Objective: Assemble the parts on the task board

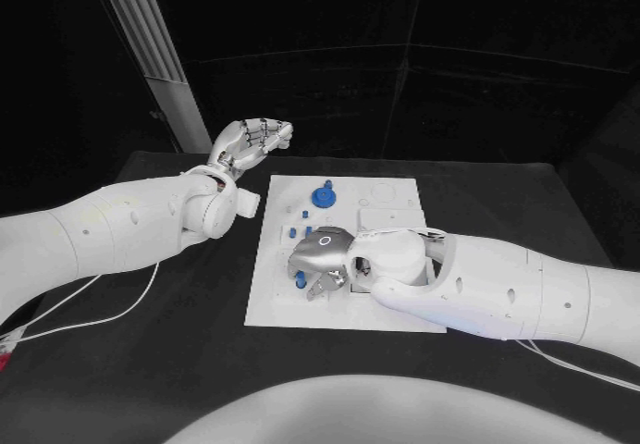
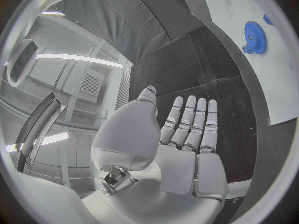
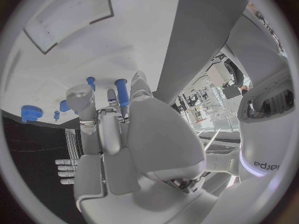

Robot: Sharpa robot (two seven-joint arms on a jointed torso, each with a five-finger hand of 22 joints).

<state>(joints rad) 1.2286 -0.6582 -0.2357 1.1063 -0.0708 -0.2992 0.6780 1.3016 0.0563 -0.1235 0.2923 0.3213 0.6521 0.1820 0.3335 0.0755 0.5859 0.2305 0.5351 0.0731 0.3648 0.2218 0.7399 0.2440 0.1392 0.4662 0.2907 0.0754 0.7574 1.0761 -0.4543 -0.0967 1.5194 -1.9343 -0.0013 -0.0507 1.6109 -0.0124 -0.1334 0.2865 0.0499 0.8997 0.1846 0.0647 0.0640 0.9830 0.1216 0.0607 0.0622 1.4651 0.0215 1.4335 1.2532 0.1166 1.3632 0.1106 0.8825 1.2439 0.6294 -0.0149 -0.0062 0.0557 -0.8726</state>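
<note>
The white task board (image 1: 340,310) lies in the middle of the black table. A blue gear (image 1: 325,195) stands on its far part, also seen as the gear (image 2: 253,35) and the gear (image 3: 28,113). Small blue pegs (image 1: 305,215) stand nearer the board's left side. My right hand (image 1: 325,258) hovers low over the board's middle, fingers pointing down, pinching a blue peg (image 3: 121,91) between thumb and fingers; a bit of blue (image 1: 301,277) shows under it. My left hand (image 1: 251,141) is raised off the board's far left corner, its fingers (image 2: 190,122) straight and holding nothing.
A square recess (image 3: 69,15) is sunk in the board, partly under my right arm in the head view. Other blue pegs (image 3: 91,80) stand beside the held one. A white cable (image 1: 114,301) runs over the table at the left.
</note>
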